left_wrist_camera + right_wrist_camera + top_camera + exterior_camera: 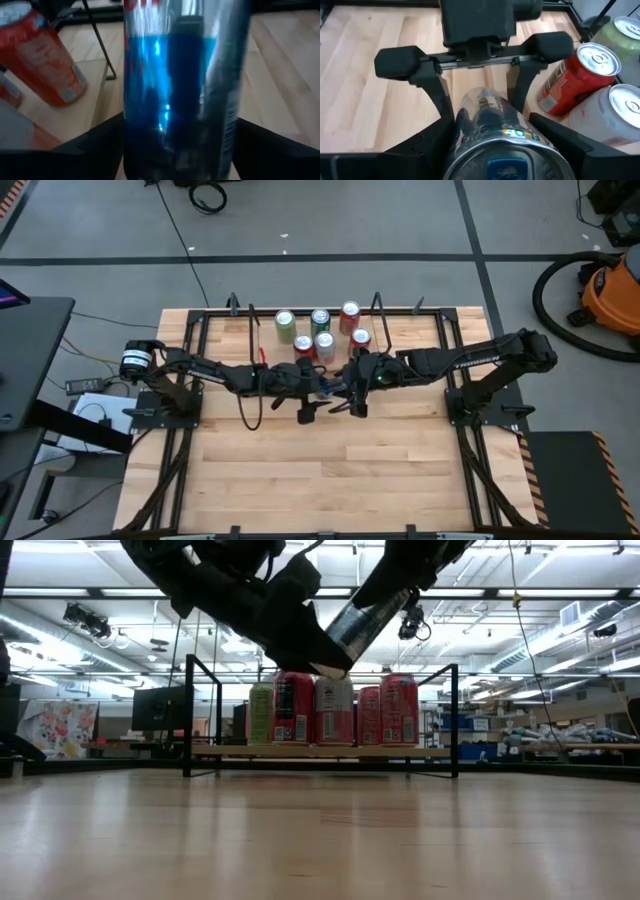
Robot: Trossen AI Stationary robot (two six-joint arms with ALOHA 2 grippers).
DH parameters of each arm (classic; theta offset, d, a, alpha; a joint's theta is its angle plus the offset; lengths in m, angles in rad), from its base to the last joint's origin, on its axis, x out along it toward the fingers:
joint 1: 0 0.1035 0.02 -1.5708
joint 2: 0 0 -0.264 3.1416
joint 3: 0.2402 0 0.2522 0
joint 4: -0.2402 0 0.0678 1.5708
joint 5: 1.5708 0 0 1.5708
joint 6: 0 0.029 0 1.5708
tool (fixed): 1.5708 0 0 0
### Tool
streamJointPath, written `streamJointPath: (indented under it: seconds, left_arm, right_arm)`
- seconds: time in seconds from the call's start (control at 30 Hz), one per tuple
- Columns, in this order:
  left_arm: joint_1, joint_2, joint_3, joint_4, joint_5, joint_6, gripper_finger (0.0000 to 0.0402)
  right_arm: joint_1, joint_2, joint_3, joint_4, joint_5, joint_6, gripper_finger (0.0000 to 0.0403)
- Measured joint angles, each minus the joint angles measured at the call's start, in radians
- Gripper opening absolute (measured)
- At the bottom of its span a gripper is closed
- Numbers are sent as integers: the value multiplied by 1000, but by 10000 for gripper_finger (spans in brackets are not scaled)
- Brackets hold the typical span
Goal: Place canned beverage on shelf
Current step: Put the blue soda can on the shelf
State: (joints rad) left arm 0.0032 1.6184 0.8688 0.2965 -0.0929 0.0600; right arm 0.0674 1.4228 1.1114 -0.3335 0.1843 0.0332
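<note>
Cans point(324, 345), six of them in red, green and pale colours, stand upright in a cluster on the shelf point(320, 751), which sits at the upper middle of the overhead picture, along the far edge of the table point(330, 480).

Just below that cluster, at the centre of the overhead picture, the two arms meet head on. The right gripper point(352, 385) comes in from the right and is closed tightly on a blue and silver can point(490, 130). In the table-level picture this can point(360, 625) hangs tilted in the air at the upper middle, above the shelf and clear of the standing cans.

The left gripper point(482, 110) comes in from the left and sits around the other end of the same can. Whether it is clamped on the can or only sits around it cannot be told.

A red can point(42, 60) shows at the upper left of the left wrist picture, beside the blue one.
</note>
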Motion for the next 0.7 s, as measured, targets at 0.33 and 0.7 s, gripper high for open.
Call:
streamJointPath:
  seconds: [0.33,0.7]
  left_arm:
    - [22,0,-2,70,2,123,239]
    - [85,-1,-1,150,58,176,247]
  right_arm:
    - [-29,-5,0,-12,-20,-17,255]
    - [-19,-11,112,-148,14,-33,308]
